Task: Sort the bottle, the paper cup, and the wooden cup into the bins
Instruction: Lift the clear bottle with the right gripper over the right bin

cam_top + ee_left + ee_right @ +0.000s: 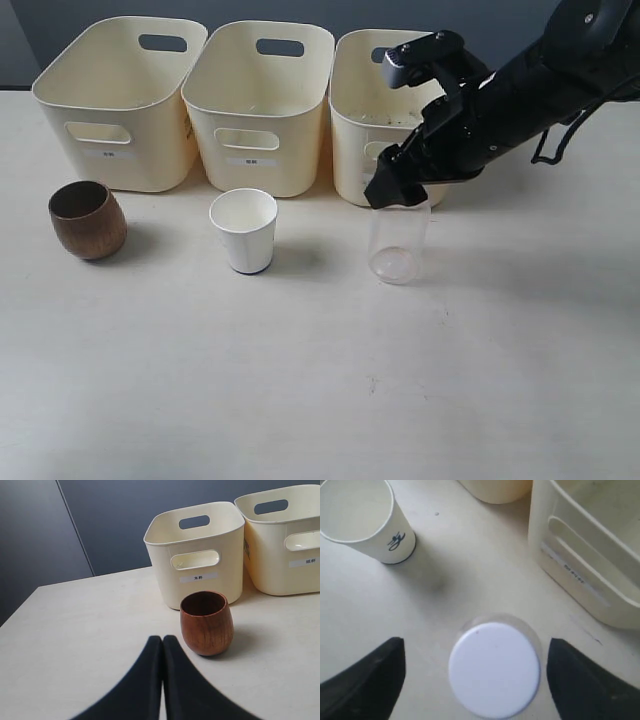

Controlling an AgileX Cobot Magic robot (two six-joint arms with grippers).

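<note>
Bottle (494, 669) white cap between spread jaws; paper cup (365, 520) apart.

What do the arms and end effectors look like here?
Right arm: matte black, blocky, with a thin black cable loop and a grey-silver patch near the wrist. Both end effectors, right and left, have smooth, black, tapered fingers. No markings are visible.

The bottle (397, 245) is seen to be of clear, glossy plastic, its cap (494, 669) of smooth matt white plastic. The paper cup (245, 229) is made of matt white paper, with a small dark print seen on its wall in the right wrist view. The wooden cup (206, 622), at nine o'clock from the paper cup, shows polished reddish-brown wood with visible grain. The bins (258, 100) are of smooth, faintly shiny cream plastic. The bench (320, 390) is matt and pale. Both pincer fingers (150, 680) look matt black.
</note>
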